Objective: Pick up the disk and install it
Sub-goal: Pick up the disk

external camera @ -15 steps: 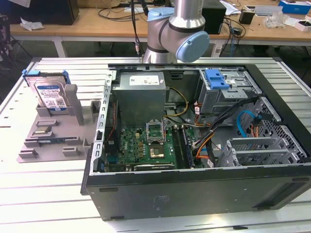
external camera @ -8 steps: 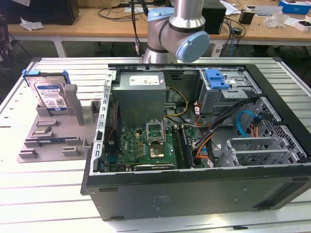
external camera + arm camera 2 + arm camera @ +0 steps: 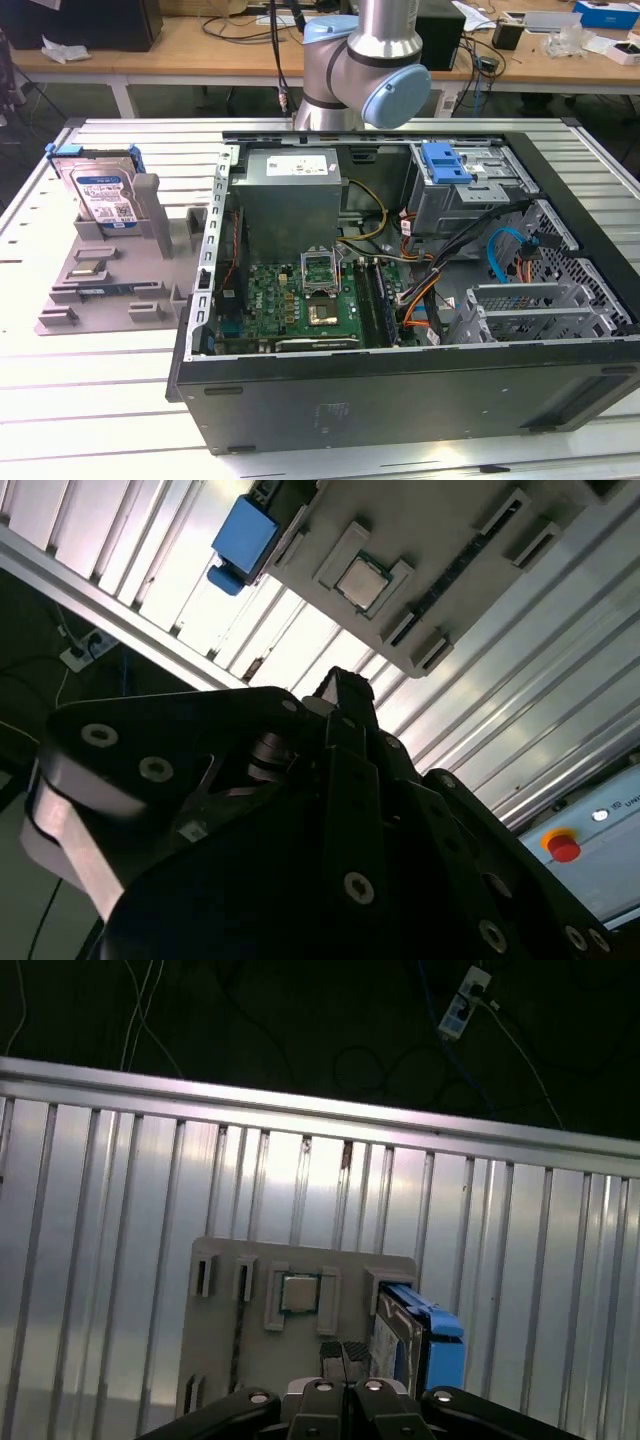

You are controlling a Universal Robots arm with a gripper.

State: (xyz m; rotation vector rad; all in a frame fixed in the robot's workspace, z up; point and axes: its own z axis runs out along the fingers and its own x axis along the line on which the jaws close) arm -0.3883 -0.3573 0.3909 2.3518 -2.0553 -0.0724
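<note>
The disk (image 3: 103,192) leans in the stand (image 3: 100,290), at ten o'clock from the case (image 3: 400,392) in the exterior view. The hand (image 3: 345,1356), closed on nothing, hangs above the stand.

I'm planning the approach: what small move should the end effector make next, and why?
Probably shift sideways until centred over the disk. In the first wrist view the end effector hangs shut and empty above the grey stand, beside the disk standing on edge there rather than over it.
</note>
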